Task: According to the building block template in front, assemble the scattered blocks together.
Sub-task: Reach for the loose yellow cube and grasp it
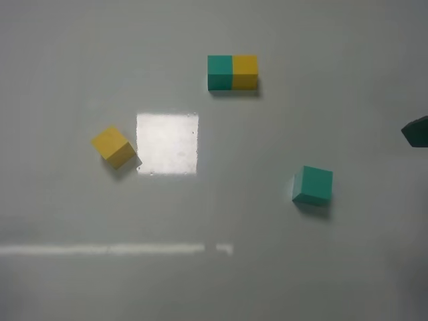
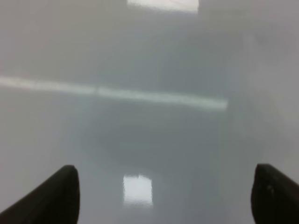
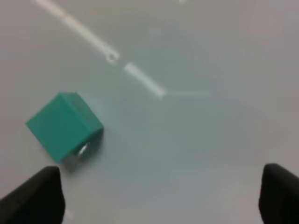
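Observation:
The template (image 1: 232, 72), a joined teal-and-yellow bar, lies at the far middle of the table. A loose yellow cube (image 1: 114, 146) sits at the left, turned at an angle. A loose teal cube (image 1: 313, 185) sits at the right, apart from both. It also shows in the right wrist view (image 3: 64, 126), ahead of and to one side of my open, empty right gripper (image 3: 161, 200). A dark tip of the right arm (image 1: 416, 131) shows at the right edge. My left gripper (image 2: 163, 198) is open over bare table, with no block in its view.
The grey table (image 1: 221, 281) bears a bright square glare patch (image 1: 167, 143) beside the yellow cube and a pale reflected stripe (image 1: 114, 249) near the front.

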`<act>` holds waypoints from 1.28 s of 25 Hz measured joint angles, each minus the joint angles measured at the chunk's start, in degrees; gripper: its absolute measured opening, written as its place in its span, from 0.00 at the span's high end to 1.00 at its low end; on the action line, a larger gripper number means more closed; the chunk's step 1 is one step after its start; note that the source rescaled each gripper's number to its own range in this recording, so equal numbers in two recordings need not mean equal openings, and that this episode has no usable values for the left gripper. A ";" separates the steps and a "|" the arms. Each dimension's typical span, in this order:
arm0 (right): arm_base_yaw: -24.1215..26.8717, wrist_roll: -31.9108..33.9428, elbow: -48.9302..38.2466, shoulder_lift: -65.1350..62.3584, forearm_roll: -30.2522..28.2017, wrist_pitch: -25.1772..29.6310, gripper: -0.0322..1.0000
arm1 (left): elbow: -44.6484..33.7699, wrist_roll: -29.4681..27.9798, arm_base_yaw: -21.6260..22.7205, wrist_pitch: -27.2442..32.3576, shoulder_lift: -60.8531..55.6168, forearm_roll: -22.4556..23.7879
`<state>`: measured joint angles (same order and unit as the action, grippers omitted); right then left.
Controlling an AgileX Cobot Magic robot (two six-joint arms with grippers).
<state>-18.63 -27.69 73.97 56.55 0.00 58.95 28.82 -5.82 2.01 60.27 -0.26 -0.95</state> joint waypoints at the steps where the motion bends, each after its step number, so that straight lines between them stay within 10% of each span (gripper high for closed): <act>1: -3.80 2.50 2.08 2.53 -2.69 -0.05 0.00 | 0.00 0.00 0.00 0.00 0.00 0.00; 9: -30.01 33.91 14.59 21.92 -21.95 0.07 0.00 | 0.00 0.00 0.00 0.00 0.00 0.00; 14: -39.31 40.06 21.04 31.92 -24.48 0.30 0.00 | 0.00 0.00 0.00 0.00 0.00 0.00; 32: -42.76 44.91 38.76 51.42 -21.00 -13.56 0.00 | 0.00 0.00 0.00 0.00 0.00 0.00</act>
<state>-61.39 17.22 112.73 107.97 -21.00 45.39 28.82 -5.82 2.01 60.27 -0.26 -0.95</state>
